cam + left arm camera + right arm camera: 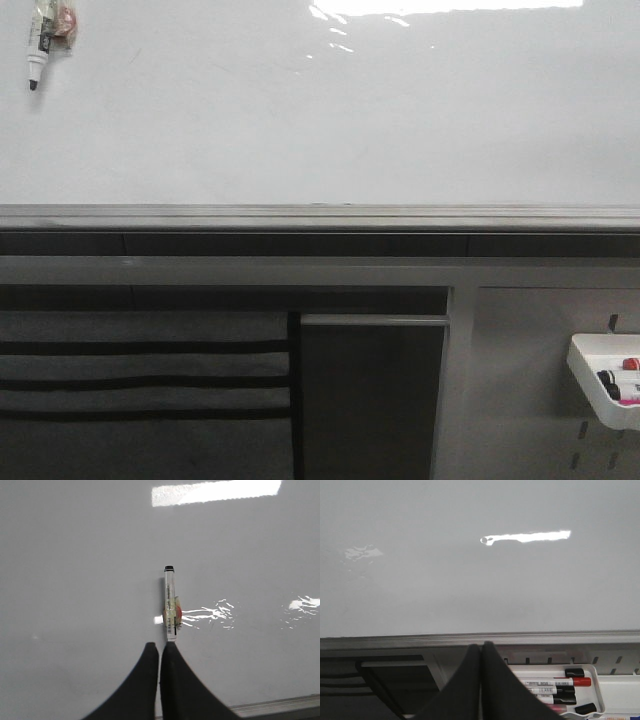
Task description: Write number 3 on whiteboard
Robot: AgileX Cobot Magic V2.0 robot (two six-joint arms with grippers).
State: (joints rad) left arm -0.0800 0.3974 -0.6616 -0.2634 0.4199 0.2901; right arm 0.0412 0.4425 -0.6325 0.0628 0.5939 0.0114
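So, progress check: basically nothing written yet. The whiteboard (320, 120) is blank as far as I can see from the front, just glare up top and no number 3 anywhere on it. Same story from both wrist cams, plain white surface with reflections.

My left gripper (160, 652) has its fingers pinched together with nothing in them; the marker lies on the board beyond them, its tip pointing back toward me. In the front view the marker sits way up in the top left corner of the board, tip down.

My right gripper (481, 652) is closed with nothing in it, hanging low near the board's grey rail (480, 639), just above the white tray (600, 690) of spare markers on the pegboard.

So what's left is pretty much everything: pick up the marker and draw the whole 3.
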